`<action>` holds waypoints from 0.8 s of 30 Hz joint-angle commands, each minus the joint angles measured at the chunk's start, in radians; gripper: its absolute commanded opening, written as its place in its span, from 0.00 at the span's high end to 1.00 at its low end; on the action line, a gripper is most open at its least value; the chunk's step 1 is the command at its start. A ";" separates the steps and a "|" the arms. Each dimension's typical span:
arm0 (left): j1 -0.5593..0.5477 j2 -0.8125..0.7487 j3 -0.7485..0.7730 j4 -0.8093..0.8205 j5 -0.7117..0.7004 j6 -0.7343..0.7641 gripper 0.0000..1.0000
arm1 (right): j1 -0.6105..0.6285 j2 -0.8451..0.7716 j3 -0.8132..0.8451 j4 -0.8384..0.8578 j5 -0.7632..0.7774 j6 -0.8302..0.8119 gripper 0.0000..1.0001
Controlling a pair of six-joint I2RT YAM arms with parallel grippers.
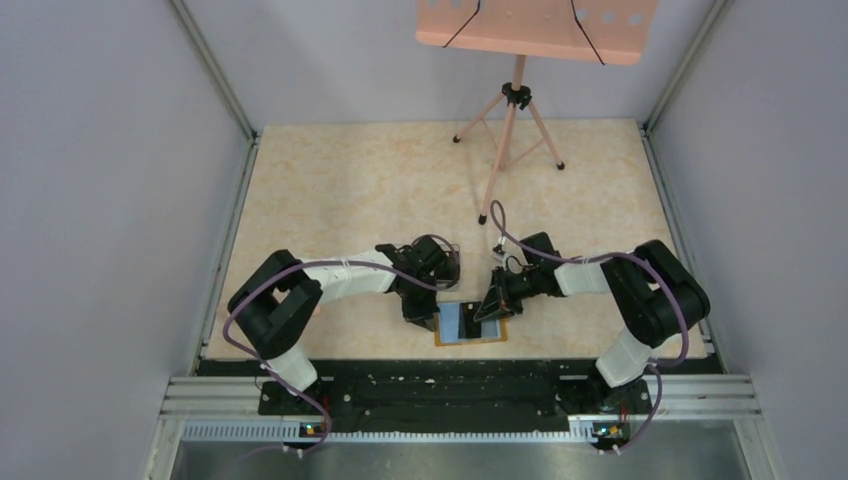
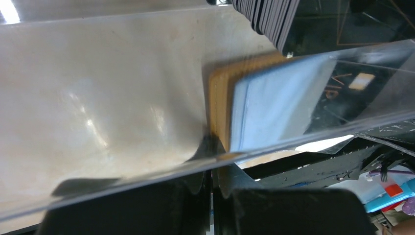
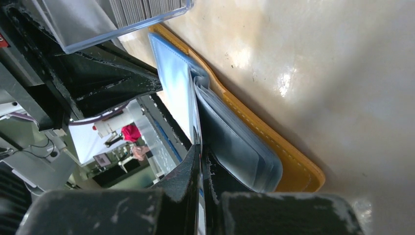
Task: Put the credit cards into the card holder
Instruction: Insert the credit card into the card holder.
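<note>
1. The small orange-tan folding card holder (image 1: 470, 341), with blue-grey inner pockets, lies opened on the pale beige marbled tabletop (image 1: 350, 180). It sits at the near edge, between the two arms.
2. The right tool (image 3: 201, 156) is pressed together on a thin black card at the card holder's pockets. I judge this is meant to slide the card into a pocket.
3. The left tool (image 2: 211, 169) is shut at the card holder's left edge, steadying it; a clear rectangular plastic box (image 3: 88, 27) stands just behind. The orange edge and blue lining show through the clear wall in the left wrist view.
4. The thin near-black rectangular credit cards (image 2: 266, 17) stand on edge as a stack inside that box. One is already at the card holder, in the right tool.
5. The box stands close by, so the cards are within easy reach of the open pocket. Both tools are occupied, so one would likely have to let go before another card can be picked.
6. "VIP" can be read on the black card. Seen through the box wall, it also shows a small pale gold patch, perhaps a chip.
</note>
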 commanded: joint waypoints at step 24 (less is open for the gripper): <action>-0.018 0.073 0.077 -0.039 -0.082 0.067 1.00 | 0.117 -0.052 0.150 -0.319 0.290 -0.134 0.53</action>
